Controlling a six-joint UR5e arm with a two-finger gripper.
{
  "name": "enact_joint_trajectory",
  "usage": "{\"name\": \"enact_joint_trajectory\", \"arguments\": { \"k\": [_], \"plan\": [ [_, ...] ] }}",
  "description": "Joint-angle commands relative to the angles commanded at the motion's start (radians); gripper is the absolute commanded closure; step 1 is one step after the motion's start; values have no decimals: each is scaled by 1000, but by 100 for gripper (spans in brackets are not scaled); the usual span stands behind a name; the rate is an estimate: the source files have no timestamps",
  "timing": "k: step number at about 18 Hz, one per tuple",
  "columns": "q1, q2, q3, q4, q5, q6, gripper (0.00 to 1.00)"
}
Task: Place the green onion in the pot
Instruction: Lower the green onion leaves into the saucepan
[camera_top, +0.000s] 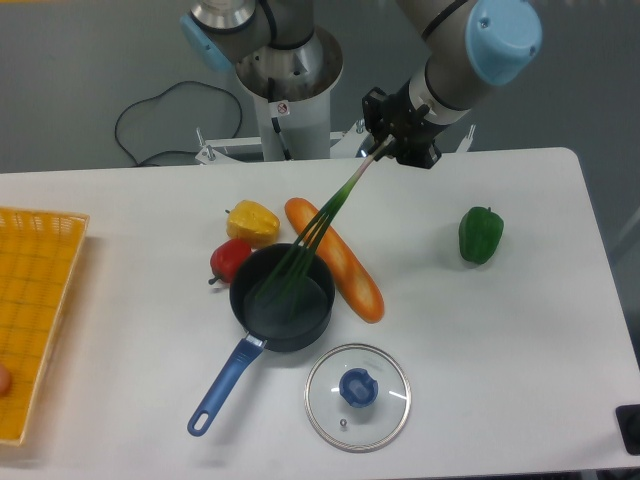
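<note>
The green onion (325, 222) hangs slanted over the middle of the worktop (500, 330), its pale end pinched between the fingers of the gripper (386, 149) near the back edge, its dark leaves reaching down into the pot (283, 310). The stalk crosses above a bread loaf (345, 268) just beside the pot. A glass lid (357, 397) lies near the front edge; a green pepper (480, 234) sits toward the right edge.

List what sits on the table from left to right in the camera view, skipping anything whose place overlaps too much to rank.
Yellow basket → red pepper → pot → glass lid → green bell pepper. The yellow pepper, bread loaf and green onion overlap these in their left-right span, so they are left out.
</note>
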Motion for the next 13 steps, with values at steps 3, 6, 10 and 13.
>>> {"name": "enact_joint_trajectory", "arguments": {
  "k": [3,6,10,13],
  "plan": [
    [-20,-6,0,2,-2,-29,88],
    [-34,-17,0,5,-3,-72,88],
    [-38,-21,0,17,-5,-84,88],
    [-55,-32,0,38,-3,-104,88]
  ]
}}
